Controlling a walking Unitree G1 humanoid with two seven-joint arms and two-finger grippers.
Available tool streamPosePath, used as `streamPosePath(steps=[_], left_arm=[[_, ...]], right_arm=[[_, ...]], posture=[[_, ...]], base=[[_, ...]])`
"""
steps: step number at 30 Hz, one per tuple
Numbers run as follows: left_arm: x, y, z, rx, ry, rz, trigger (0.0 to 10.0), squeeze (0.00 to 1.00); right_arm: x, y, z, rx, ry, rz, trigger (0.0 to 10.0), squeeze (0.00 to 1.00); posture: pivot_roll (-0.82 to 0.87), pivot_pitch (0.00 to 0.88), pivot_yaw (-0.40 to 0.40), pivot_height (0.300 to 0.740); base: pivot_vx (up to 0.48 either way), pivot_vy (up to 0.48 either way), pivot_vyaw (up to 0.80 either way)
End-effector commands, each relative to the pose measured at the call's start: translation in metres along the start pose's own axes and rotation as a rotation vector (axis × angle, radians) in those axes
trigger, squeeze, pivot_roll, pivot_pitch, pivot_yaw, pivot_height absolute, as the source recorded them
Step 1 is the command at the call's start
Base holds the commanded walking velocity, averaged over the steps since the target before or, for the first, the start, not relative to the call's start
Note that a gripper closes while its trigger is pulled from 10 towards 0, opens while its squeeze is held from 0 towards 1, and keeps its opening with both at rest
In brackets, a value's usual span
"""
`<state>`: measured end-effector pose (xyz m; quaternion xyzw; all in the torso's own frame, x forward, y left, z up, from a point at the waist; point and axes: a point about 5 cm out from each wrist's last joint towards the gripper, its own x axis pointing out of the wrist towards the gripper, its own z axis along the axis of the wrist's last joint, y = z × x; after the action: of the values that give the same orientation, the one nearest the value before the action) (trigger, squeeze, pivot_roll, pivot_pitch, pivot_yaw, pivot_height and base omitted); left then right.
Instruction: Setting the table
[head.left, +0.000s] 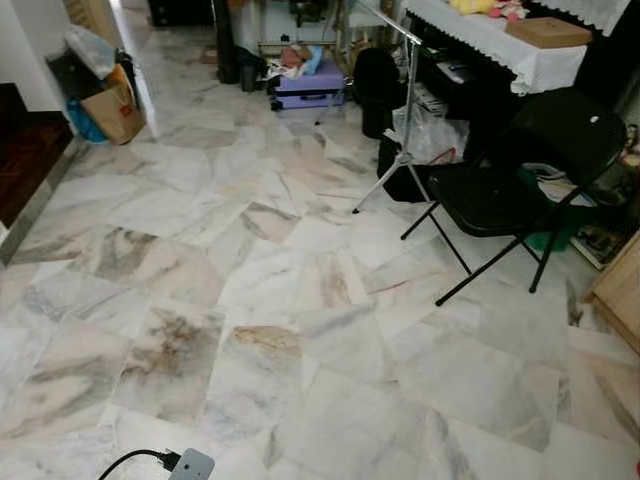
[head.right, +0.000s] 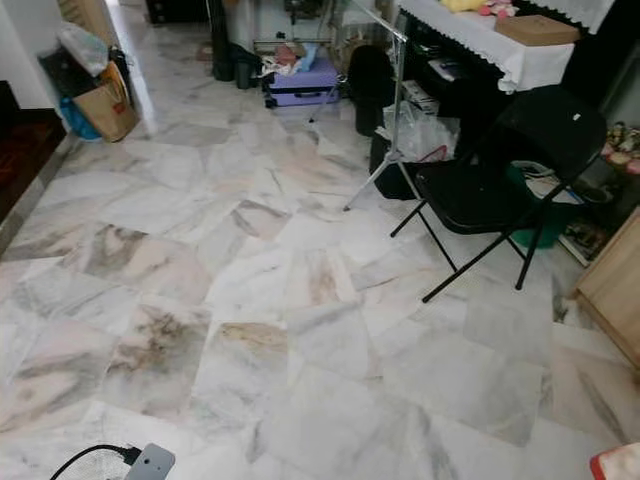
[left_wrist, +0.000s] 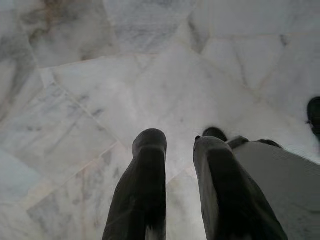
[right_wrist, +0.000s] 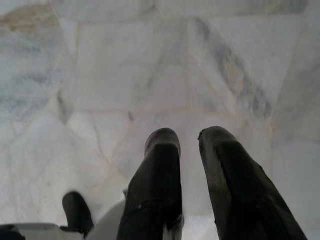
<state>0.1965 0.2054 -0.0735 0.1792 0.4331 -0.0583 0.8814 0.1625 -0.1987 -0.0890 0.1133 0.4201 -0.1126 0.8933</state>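
The table (head.left: 520, 45) at the far right is cut by the top edge; its cloth leaves in view some of what stands beneath. A yellow item (head.left: 475, 6) on it is cropped and cannot be identified. The folding chair (head.left: 520, 170) hides a green container (head.left: 555, 235) behind its seat. A wooden cabinet (head.left: 620, 290) at the right is cut by the edge. Near left, a grey plug (head.left: 190, 466) and cable run off the bottom edge. A red-and-white object (head.right: 620, 462) at the near right corner is too cropped to name. Far clutter around the purple case (head.left: 310, 88) is too small to make out.
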Motion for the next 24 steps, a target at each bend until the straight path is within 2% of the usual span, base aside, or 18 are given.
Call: streamPosePath(steps=[1, 11, 24], left_arm=[[-0.0021, -0.0008, -0.0102, -0.027, 0.025, 0.004, 10.0, 0.00], [-0.0037, -0.0034, -0.0166, 0.001, 0.040, -0.018, 10.0, 0.00], [-0.0018, -0.0047, -0.0088, -0.008, 0.021, -0.037, 10.0, 0.00]], right_arm=[[-0.0008, 0.0000, -0.0037, -0.003, 0.014, -0.001, 10.0, 0.00], [-0.0006, 0.0043, -0.0049, -0.002, 0.016, 0.005, 10.0, 0.00], [-0.0016, 0.0045, -0.0082, 0.004, 0.021, 0.006, 10.0, 0.00]], posture=[[0.04, 0.043, -0.013, 0.740], [0.04, 0.044, 0.000, 0.740], [0.04, 0.076, 0.001, 0.740]], base=[[0.000, 0.000, -0.78], [0.000, 0.000, -0.78], [0.000, 0.000, -0.78]])
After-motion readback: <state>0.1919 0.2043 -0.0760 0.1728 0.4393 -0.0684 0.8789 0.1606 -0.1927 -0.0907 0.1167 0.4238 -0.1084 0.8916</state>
